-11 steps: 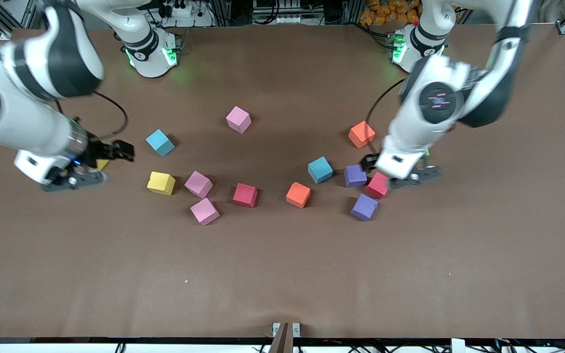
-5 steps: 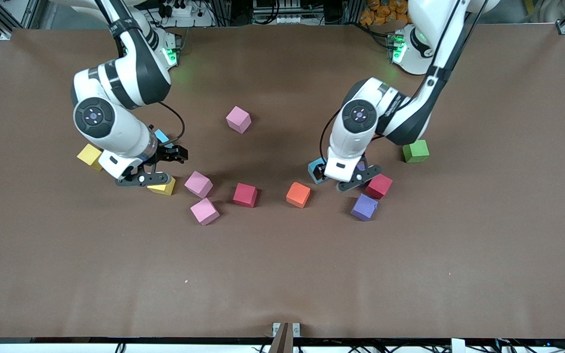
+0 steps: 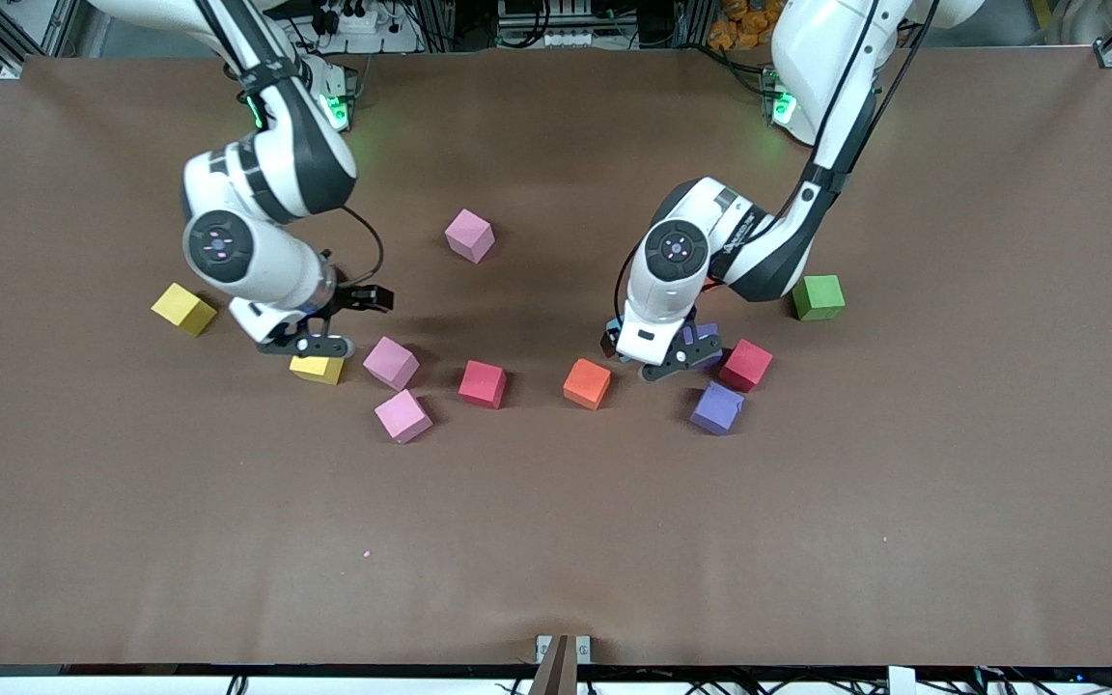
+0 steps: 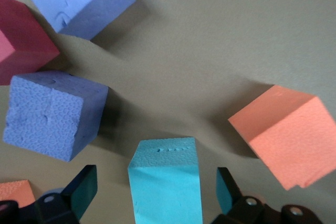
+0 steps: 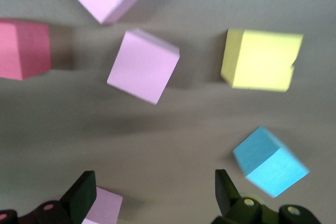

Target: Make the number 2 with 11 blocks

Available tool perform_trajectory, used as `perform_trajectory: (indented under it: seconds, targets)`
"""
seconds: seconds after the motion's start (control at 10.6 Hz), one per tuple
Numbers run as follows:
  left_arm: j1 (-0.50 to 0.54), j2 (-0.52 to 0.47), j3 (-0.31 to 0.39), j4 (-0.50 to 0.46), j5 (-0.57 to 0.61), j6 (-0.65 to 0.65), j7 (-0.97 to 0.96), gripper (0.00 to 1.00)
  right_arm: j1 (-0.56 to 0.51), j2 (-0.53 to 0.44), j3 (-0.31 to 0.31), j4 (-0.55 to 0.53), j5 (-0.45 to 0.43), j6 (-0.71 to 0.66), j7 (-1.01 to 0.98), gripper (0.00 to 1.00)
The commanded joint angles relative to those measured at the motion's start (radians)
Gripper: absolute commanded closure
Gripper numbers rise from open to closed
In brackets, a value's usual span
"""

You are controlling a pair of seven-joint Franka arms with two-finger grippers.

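Observation:
The blocks lie scattered mid-table with no digit formed. My left gripper (image 3: 643, 355) is open and hovers above a blue block (image 4: 165, 182) without touching it. Beside it lie an orange block (image 3: 586, 384), two purple blocks (image 3: 716, 407) (image 3: 706, 343) and a red one (image 3: 745, 365). My right gripper (image 3: 339, 323) is open and empty (image 5: 152, 198) over the table by a yellow block (image 3: 317, 368). Two pink blocks (image 3: 390, 363) (image 3: 403, 416), a red block (image 3: 483, 384), a third pink (image 3: 469, 236) and another yellow (image 3: 182, 309) lie around it. A second blue block (image 5: 270, 161) shows in the right wrist view.
A green cube (image 3: 818, 297) sits toward the left arm's end, apart from the cluster. The brown table (image 3: 556, 541) runs broad and bare on the side nearer the front camera. A small bracket (image 3: 562, 649) sits at that table edge.
Both arms swung in toward the table's middle. The left gripper moved from the red and purple blocks to the blue one. The right gripper moved from the end yellow block to the inner yellow.

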State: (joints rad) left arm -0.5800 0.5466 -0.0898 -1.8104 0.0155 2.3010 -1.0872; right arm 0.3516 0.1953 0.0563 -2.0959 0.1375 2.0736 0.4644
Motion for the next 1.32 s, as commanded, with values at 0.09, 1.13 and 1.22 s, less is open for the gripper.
perform_trajectory:
  seconds: [0.09,1.13,1.22]
  targets:
    - [-0.014,0.025,0.005,0.003,-0.003,0.009,-0.025,0.0,0.14,-0.017,-0.001,-0.12,0.071,0.129,0.256,0.0]
    - [-0.05,0.026,-0.076,-0.092,-0.124,0.098,-0.03,0.72,0.32,0.047,-0.001,-0.272,0.329,0.338,0.418,0.0]
    - [-0.057,0.004,-0.099,-0.121,-0.118,0.098,-0.028,0.74,0.336,0.047,-0.001,-0.289,0.329,0.361,0.418,0.0]
